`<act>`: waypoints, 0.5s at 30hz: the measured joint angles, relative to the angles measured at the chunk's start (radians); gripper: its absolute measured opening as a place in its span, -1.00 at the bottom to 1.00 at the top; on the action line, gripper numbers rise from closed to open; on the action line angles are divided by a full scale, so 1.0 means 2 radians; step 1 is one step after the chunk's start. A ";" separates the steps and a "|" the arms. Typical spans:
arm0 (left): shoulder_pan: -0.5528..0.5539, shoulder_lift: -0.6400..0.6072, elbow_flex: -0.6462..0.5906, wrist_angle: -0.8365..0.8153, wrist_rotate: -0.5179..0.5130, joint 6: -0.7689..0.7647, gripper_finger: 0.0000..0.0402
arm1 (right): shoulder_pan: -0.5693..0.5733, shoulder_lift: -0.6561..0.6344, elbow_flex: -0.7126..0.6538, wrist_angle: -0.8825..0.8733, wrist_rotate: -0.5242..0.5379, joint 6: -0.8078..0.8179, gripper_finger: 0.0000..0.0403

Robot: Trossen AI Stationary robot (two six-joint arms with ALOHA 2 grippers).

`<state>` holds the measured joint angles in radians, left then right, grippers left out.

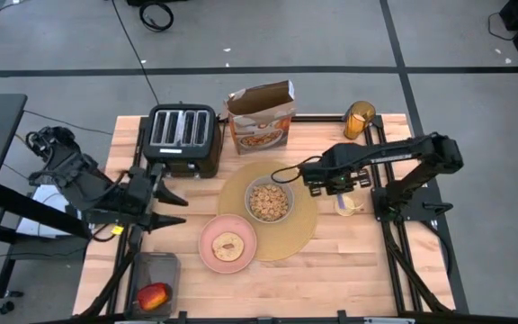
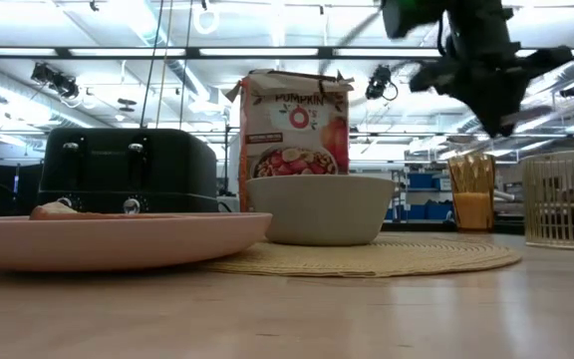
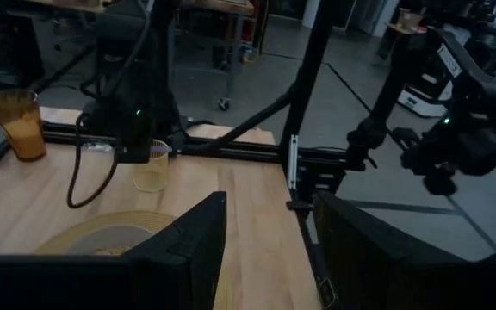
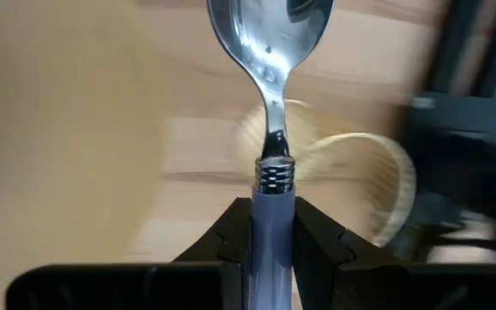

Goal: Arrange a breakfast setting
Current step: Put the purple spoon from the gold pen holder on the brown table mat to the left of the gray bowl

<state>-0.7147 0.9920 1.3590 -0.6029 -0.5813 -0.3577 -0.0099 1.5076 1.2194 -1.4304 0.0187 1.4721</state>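
A grey bowl (image 1: 268,202) of cereal sits on the round tan placemat (image 1: 299,229). A pink plate (image 1: 212,254) with a toasted bread round (image 1: 229,245) overlaps the mat's near left edge. The amber glass (image 1: 360,119) stands at the far right. The apple (image 1: 154,295) lies in a dark tray at the near left corner. My right gripper (image 1: 317,183) hangs above the mat's right edge, pointing down and shut on the spoon (image 4: 269,34). My left gripper (image 1: 180,210) hovers open and level over the table's left edge, with nothing between its fingers (image 3: 188,250). My right gripper pinches the spoon's pale blue-grey handle (image 4: 271,215) between its two fingers, just behind the ribbed metal collar. The fingers come from above and point down, crossing the spoon's handle. The spoon lies about level across them, its metal bowl (image 4: 269,26) toward the far side, clear of the table.
A black toaster (image 1: 183,137) and an open cereal box (image 1: 261,117) stand along the far edge. A small gold wire holder (image 1: 349,205) stands on the wood right of the mat, below the spoon. Bare wood lies at the near right.
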 joint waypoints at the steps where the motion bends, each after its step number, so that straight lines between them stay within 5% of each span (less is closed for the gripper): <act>1: -0.004 0.000 0.000 0.001 -0.006 0.001 -0.10 | 0.007 -0.006 0.000 0.019 0.006 0.011 -0.70; 10: 0.009 0.001 0.000 0.003 -0.036 0.007 -0.10 | 0.037 0.075 0.000 0.182 0.020 0.052 -0.70; 15: 0.018 0.001 0.000 0.003 -0.037 -0.001 -0.10 | 0.023 0.143 0.000 0.175 -0.008 0.031 -0.70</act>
<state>-0.6796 0.9939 1.3590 -0.5965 -0.6548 -0.3600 0.0363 1.7929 1.2184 -1.0809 0.0018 1.5350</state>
